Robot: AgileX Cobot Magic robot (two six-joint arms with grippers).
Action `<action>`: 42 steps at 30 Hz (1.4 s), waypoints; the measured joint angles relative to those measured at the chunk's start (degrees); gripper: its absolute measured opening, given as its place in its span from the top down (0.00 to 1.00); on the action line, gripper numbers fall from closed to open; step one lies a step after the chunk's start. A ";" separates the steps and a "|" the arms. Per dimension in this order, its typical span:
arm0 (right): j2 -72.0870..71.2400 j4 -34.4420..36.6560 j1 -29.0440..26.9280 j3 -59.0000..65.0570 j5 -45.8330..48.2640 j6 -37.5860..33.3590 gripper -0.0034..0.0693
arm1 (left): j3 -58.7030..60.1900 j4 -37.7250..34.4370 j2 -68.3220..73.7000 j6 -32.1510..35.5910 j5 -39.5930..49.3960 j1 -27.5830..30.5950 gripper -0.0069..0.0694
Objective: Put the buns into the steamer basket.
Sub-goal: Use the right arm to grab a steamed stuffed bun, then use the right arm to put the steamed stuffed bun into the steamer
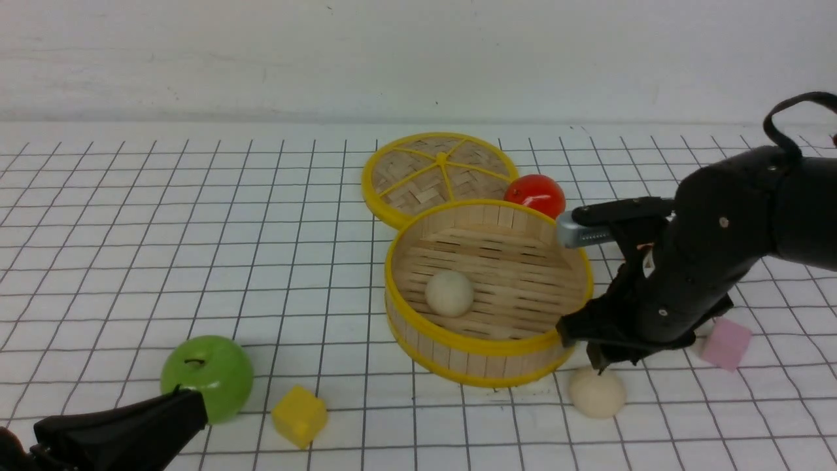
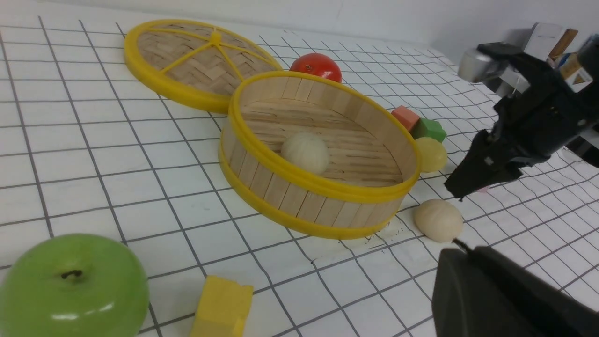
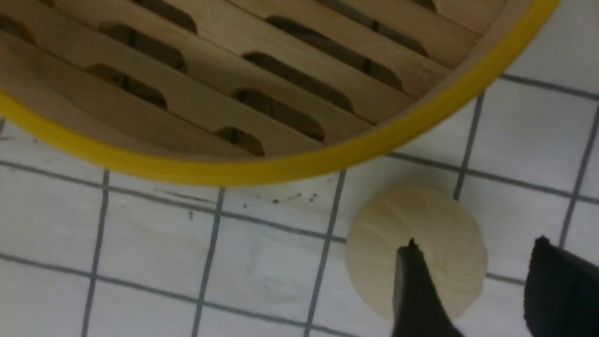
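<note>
While I watch through the front camera, the round bamboo steamer basket with yellow rims point(image 1: 490, 347) sits mid-way across the white gridded table point(image 1: 131, 229). One cream-white dome-shaped bun point(image 1: 450, 294) lies on its slatted floor. A second cream-white bun point(image 1: 597, 392) lies on the table just outside the basket's near right wall. My right gripper point(image 1: 598, 365) hangs directly above it, tips pointing down. My left gripper point(image 1: 186, 409) sits low at the near left, jaws closed on nothing, beside a glossy green apple point(image 1: 208, 376) and a yellow cube point(image 1: 299, 415). A flat woven lid with yellow spokes point(image 1: 438, 170) and a red apple point(image 1: 536, 194) lie behind the basket, and a pink cube point(image 1: 726, 342) lies to its right.

From the left wrist, a pale yellow bun point(image 2: 431, 154) lies on the table against the basket's far right wall, near an orange-red cube point(image 2: 405, 117) and a green block point(image 2: 429, 130).

From the right wrist, my two black fingers point(image 3: 416, 290) stand apart and clamp nothing. One tip is over the outside bun's top, though I cannot tell whether it touches.
</note>
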 joint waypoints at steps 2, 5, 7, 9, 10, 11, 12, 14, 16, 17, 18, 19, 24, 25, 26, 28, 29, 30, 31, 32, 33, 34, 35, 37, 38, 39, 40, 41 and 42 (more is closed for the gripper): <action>1.30 0.05 0.00 0.00 -0.89 0.04 0.48 | 0.00 0.00 0.00 0.00 0.00 0.00 0.93; 3.13 0.05 0.00 0.00 -1.64 0.04 0.47 | 0.00 0.00 0.00 0.00 0.00 0.00 0.93; 4.24 0.05 0.00 0.00 -2.53 0.04 0.48 | 0.00 0.00 0.00 0.00 0.00 0.00 0.93; 4.74 0.10 -0.11 0.00 -3.26 0.04 0.48 | 0.00 0.00 0.00 0.00 0.00 0.00 0.93; 5.13 0.23 -0.32 0.00 -3.75 0.04 0.50 | 0.00 0.00 0.00 0.05 0.00 0.00 0.93; 5.29 0.23 -0.33 0.00 -3.80 0.04 0.51 | 0.00 0.00 0.00 0.05 0.00 0.00 0.93; 5.54 0.23 -0.40 -0.05 -3.82 0.04 0.53 | 0.00 0.00 0.00 0.05 0.00 0.00 0.93; 5.81 0.28 -0.45 -0.11 -3.82 0.04 0.57 | 0.00 0.00 0.00 0.05 0.00 0.00 0.93; 5.83 0.41 -0.45 -0.11 -3.74 0.04 0.64 | 0.00 0.00 0.00 0.05 0.06 0.00 0.93; 5.83 0.41 -0.45 -0.11 -3.67 0.04 0.64 | 0.00 0.00 0.00 0.05 0.06 0.00 0.93; 5.83 0.41 -0.45 -0.11 -3.32 -0.15 0.70 | 0.00 0.00 0.00 0.05 0.16 0.00 0.93; 5.83 0.41 -0.45 -0.11 -3.05 -0.46 0.74 | 0.00 0.00 0.00 0.05 0.16 0.00 0.93; 3.63 0.69 -0.45 -0.21 -0.90 -2.20 0.93 | 0.00 0.00 0.00 0.05 0.16 0.00 0.93; 2.04 0.95 -0.45 -0.21 0.01 -2.41 0.93 | 0.00 0.00 0.00 0.05 0.16 0.00 0.93; 0.61 1.13 -0.45 -0.21 0.93 -2.53 0.93 | 0.00 0.00 0.00 0.05 0.16 0.00 0.93; -2.14 1.62 -0.45 -0.21 1.81 -2.60 0.93 | 0.00 0.00 0.00 0.05 0.16 0.00 0.93; -2.86 1.95 -0.45 -0.21 1.99 -2.60 0.93 | 0.00 0.00 0.00 0.05 0.16 0.00 0.93; -5.89 3.21 -0.45 -1.04 2.25 -2.87 0.93 | 0.00 0.00 0.00 0.05 0.16 0.00 0.93; -6.15 3.58 -0.45 -1.19 2.25 -2.98 0.93 | 0.00 0.00 0.00 0.05 0.16 0.00 0.93; -7.63 4.93 -0.45 -2.57 1.67 -3.85 0.93 | 0.00 0.00 0.00 0.05 0.18 0.00 0.93; -8.06 6.31 -0.45 -4.03 0.83 -4.99 0.93 | 0.00 0.00 0.00 0.05 0.18 0.00 0.93; -7.96 7.96 -0.45 -5.33 -0.06 -6.06 0.93 | 0.00 0.00 0.00 0.05 0.18 0.00 0.93; -7.29 9.85 -0.45 -6.62 -0.92 -7.27 0.93 | 0.00 0.00 0.00 0.05 0.18 0.00 0.93; -5.23 13.40 -0.45 -8.99 -2.19 -9.89 0.93 | 0.00 0.00 0.00 0.05 0.18 0.00 0.93; -3.41 14.98 -0.45 -10.24 -2.82 -11.08 0.93 | 0.00 0.00 0.00 0.05 0.18 0.00 0.93; -1.28 15.97 -0.40 -11.18 -3.39 -11.97 0.93 | 0.00 0.00 0.00 0.05 0.18 0.00 0.93; 1.06 16.74 -0.40 -12.34 -3.91 -12.79 0.92 | 0.00 0.00 0.00 0.05 0.18 0.00 0.93; 3.44 17.26 -0.40 -13.63 -4.09 -13.32 0.91 | 0.00 0.00 0.00 0.05 0.18 0.00 0.92; 3.90 17.34 -0.40 -13.83 -4.09 -13.32 0.91 | 0.00 0.00 0.00 0.05 0.18 0.00 0.92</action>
